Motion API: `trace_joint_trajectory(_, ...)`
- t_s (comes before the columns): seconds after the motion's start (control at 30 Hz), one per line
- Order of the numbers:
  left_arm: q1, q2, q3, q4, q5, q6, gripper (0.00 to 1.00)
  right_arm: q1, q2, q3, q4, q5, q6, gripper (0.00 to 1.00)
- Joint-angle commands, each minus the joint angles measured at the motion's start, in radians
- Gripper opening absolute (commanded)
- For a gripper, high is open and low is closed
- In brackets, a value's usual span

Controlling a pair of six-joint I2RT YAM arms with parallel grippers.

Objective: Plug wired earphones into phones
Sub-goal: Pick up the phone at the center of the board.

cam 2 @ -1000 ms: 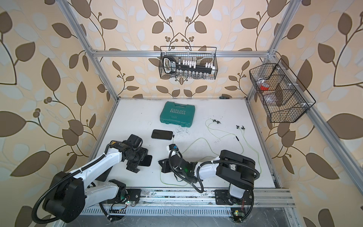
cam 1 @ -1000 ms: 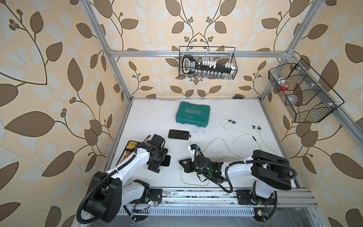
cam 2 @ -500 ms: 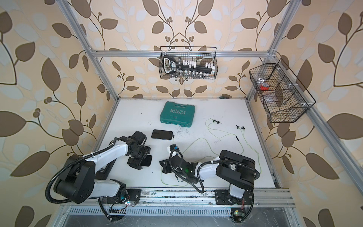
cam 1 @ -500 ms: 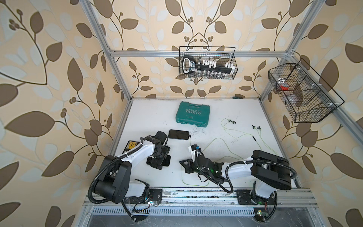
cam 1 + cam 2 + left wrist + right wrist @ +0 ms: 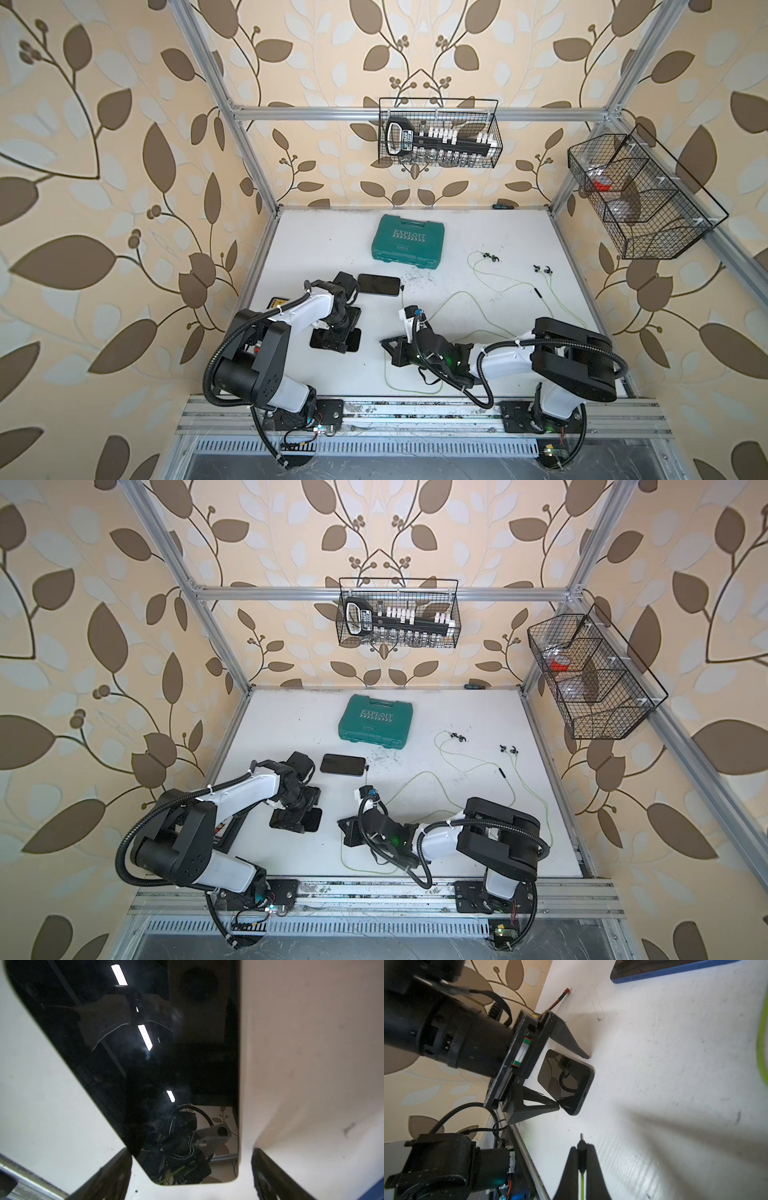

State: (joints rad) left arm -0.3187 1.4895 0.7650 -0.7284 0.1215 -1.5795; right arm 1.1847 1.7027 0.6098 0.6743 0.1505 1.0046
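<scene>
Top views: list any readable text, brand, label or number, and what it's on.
"EXPLOIT": lid of the teal-green tool case; the small line under its chevrons is too small to read.
Yellow label on the black box: too small to read.
Label on the black tool in the back wire basket: blurred, unreadable.

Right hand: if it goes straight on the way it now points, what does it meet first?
Probably the near end of the phone inside the left hand; the plug that the right hand holds would touch first, though depth is unclear.
</scene>
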Motion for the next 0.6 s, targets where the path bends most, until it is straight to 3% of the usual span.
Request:
trace_joint_trajectory(0.0, 0.007, 0.025, 0.013, -0.059, -0.024, -0.022, 0.87, 0.007, 0.007, -0.018, -0.005, 0.027, -0.002, 0.0)
trace_joint_trajectory(0.57, 0.007, 0.014, -0.001, -0.025, 0.045, -0.039, 0.69, 0.007, 0.048, -0.028, 0.071, 0.015, -0.013, 0.0)
